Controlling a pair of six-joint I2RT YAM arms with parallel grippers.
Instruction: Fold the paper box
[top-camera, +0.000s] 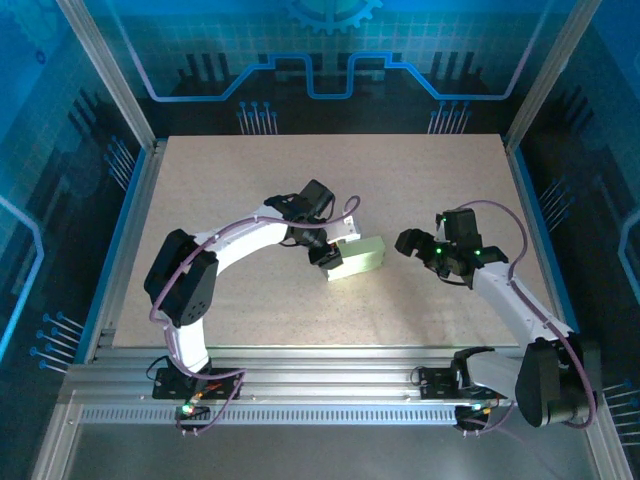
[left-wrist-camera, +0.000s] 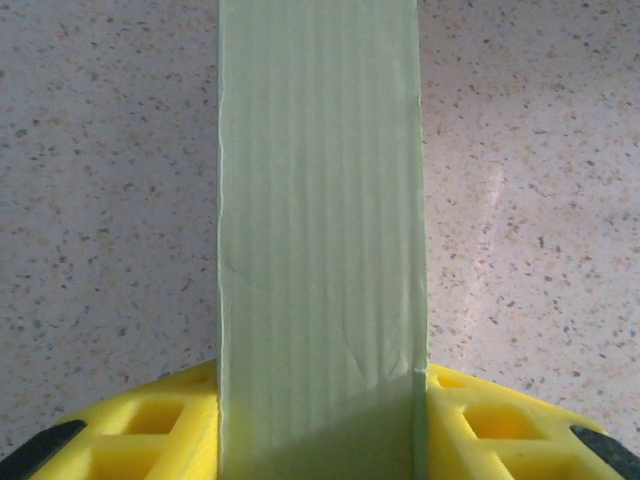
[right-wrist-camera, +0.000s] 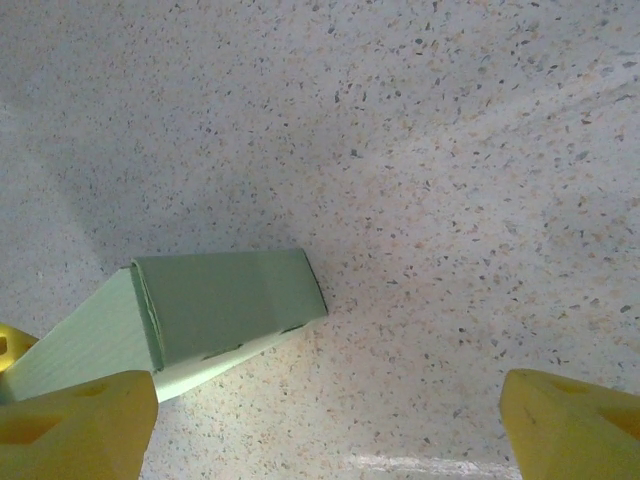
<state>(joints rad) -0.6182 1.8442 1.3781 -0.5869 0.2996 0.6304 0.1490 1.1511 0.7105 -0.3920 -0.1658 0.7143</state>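
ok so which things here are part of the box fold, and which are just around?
In the job:
paper box, already box-shaped
left gripper, shut on one end of it
right gripper, open, apart from the box

Just there:
table
rail frame at the near edge

A speckled beige table (top-camera: 400, 180) sits inside blue walls (top-camera: 60, 100).

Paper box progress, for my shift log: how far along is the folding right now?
Done: the paper box already forms a closed rectangular shape, its end flap shut in the right wrist view. In hand: the left gripper clamps it; the right gripper is open, apart from it. Left: probably just release, though the gripped end is hidden.
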